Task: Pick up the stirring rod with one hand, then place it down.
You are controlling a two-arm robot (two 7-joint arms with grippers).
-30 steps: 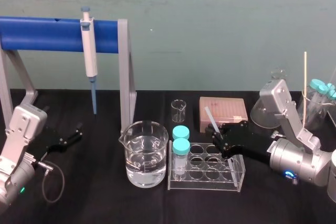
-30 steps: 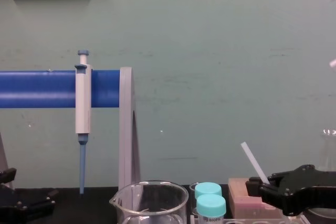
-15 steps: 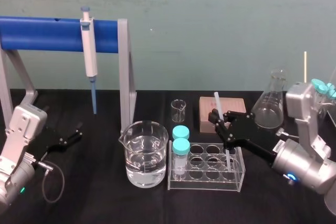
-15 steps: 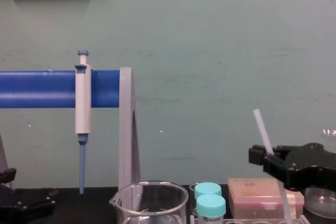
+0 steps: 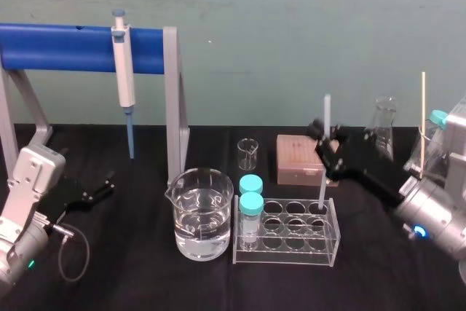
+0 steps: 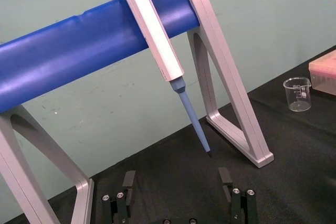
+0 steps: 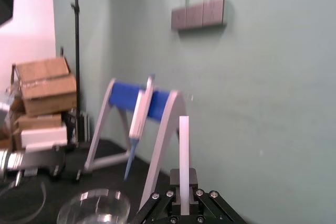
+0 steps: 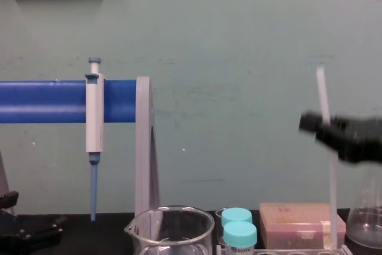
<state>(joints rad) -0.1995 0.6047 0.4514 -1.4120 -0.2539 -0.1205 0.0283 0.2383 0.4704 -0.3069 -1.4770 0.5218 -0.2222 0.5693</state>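
Black cloth covers the table, and a pale green wall stands behind it. From the head view, the right gripper (image 5: pixel 329 148) is closed on the stirring rod (image 5: pixel 325 116). The rod stands almost upright, gripped above its middle. Its top is free above the jaws, and its lower end is down at the far right well of the clear tube rack (image 5: pixel 285 245). I cannot tell whether it touches the rack. The left gripper (image 5: pixel 93 191) lies far to the left, beside the blue stand (image 5: pixel 73 49).

From the left wrist view, the left gripper's fingers (image 6: pixel 129 184) are wide apart and hold nothing.

From the right wrist view, the rod (image 7: pixel 184 150) rises straight from between the closed jaws.

From the chest view, the rod (image 8: pixel 332 195) leans slightly and passes through the gripper.

I judge the rod to be light, stiff and smooth. It may slide or swing in the jaws, and a side push could snap it. A hold near the middle seems best.
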